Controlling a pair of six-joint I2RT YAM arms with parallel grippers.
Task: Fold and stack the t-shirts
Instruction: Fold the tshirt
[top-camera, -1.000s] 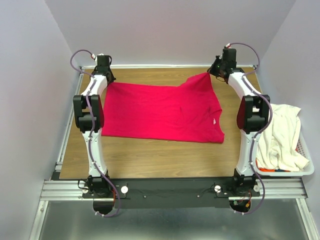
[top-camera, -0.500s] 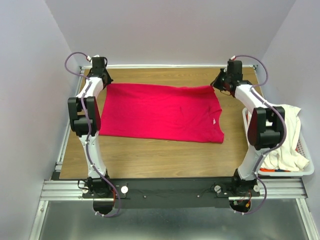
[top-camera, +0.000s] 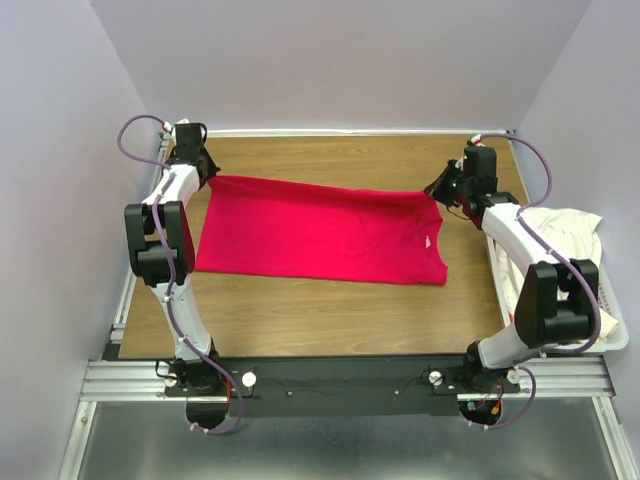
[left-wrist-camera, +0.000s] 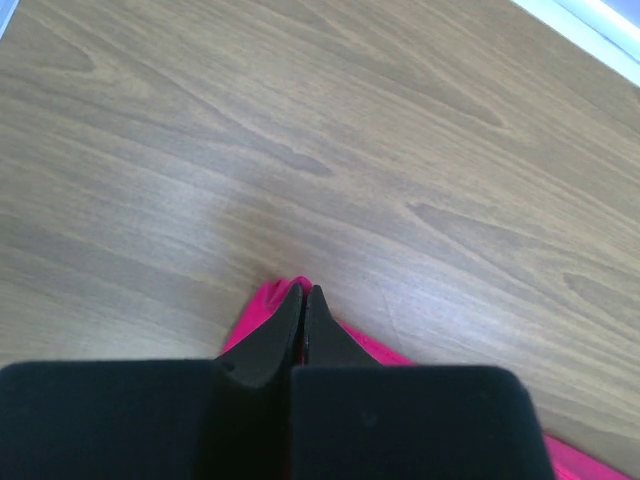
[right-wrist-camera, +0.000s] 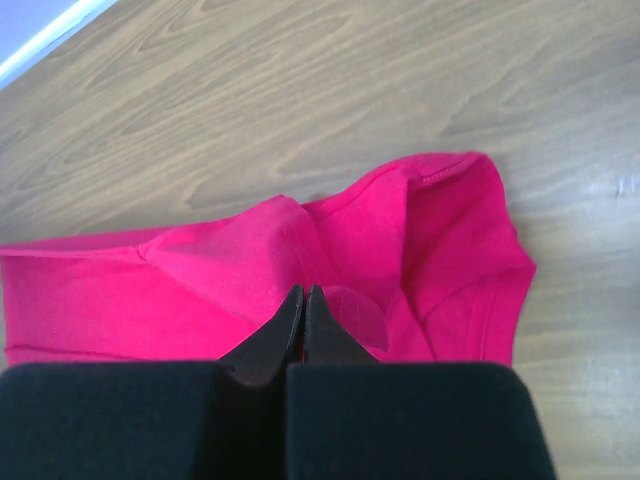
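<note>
The left gripper and the right gripper each pinch the far edge of the red t-shirt, one at each end. Both sets of jaws are pressed together with cloth between them. In the left wrist view, the left gripper has a small point of red showing past its tips. In the right wrist view, the right gripper bites a ridge of cloth drawn up toward it.

The wooden table carries the work. The red t-shirt lies across its middle and takes up most of the width between the arms. Its far edge runs fairly straight from one gripper to the other, and its near edge rests flat on the wood. Holding the two far corners at once looks meant to keep that edge spread and even, so it can be carried over as one clean fold rather than bunching.

The white laundry basket sits off the table's right side. The cream t-shirt is heaped in it, unfolded and out of the way while the red one is handled.

One red sleeve lies crumpled just beside the right gripper. A small white label shows near the right end, where the neck seems to be.
</note>
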